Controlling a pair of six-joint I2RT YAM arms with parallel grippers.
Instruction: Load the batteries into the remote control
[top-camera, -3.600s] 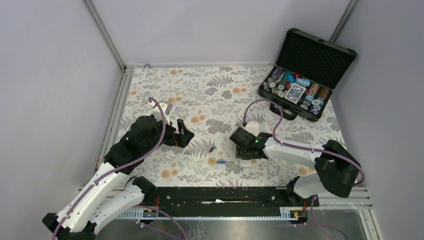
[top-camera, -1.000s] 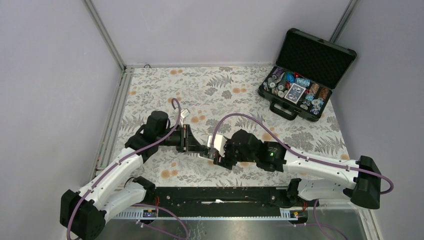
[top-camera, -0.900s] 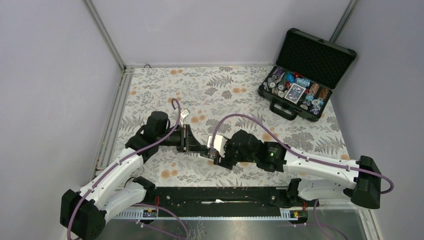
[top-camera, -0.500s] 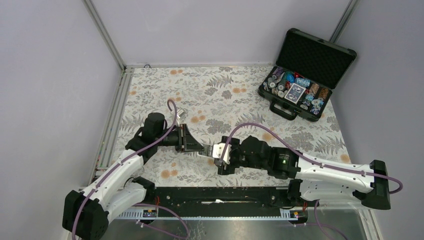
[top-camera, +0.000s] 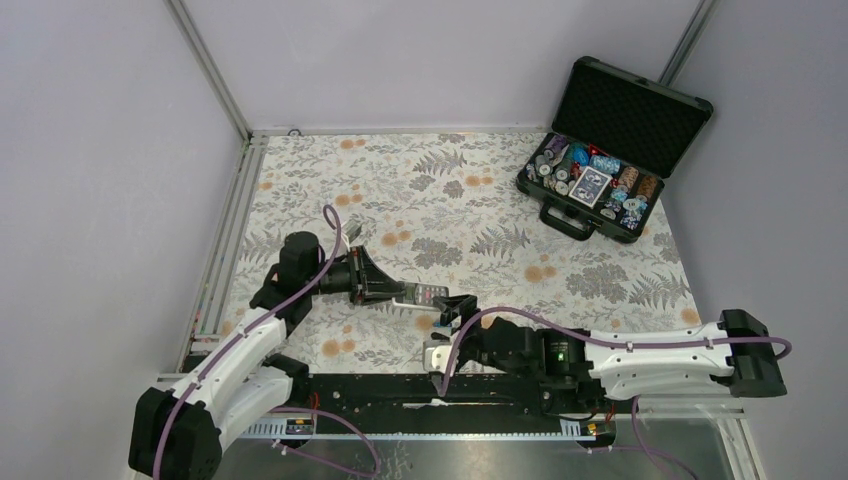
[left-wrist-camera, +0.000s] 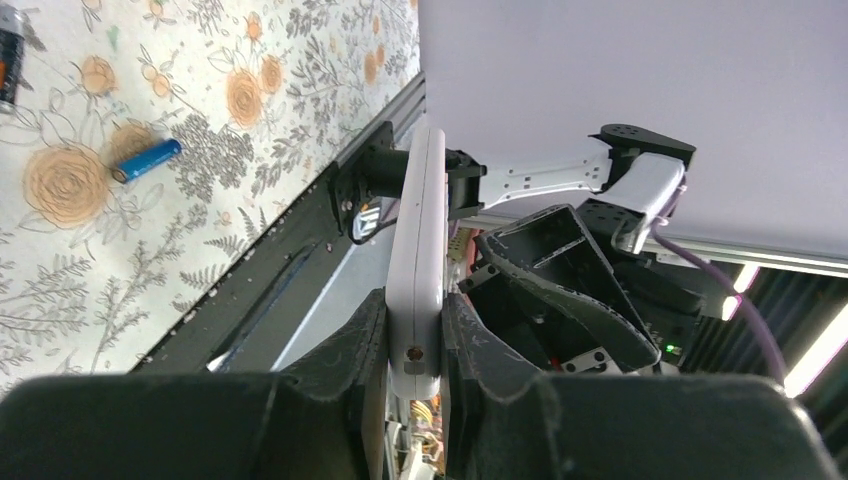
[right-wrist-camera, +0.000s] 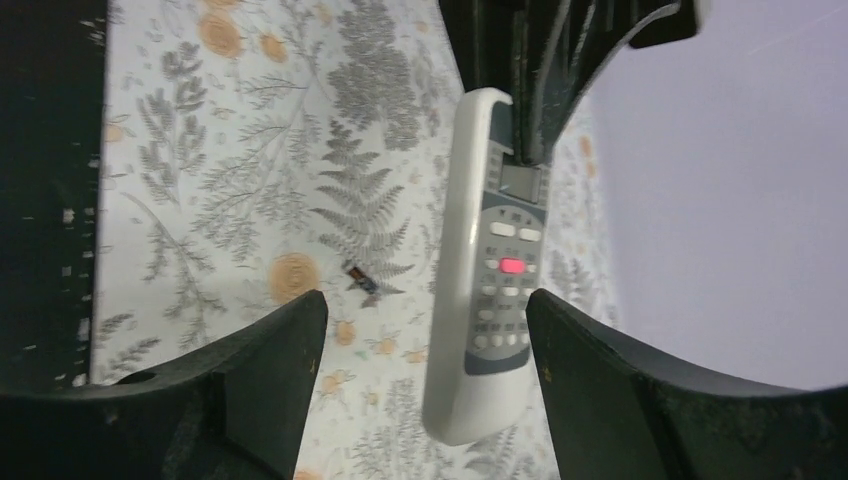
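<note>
Left claw (left-wrist-camera: 415, 325) clamps the remote control (left-wrist-camera: 420, 230) narrowly; right claw (right-wrist-camera: 425, 310) gapes wide, holding nothing.

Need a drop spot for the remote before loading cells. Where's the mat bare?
Bare: the far half of the mat, from the back rail to the left pincer; also the strip between the case and the right arm. Crowded: near centre, where the left pincer holds the remote, the open right pincer faces it and the blue battery lies.

Smooth white plastic remote control (right-wrist-camera: 478, 300)
</note>
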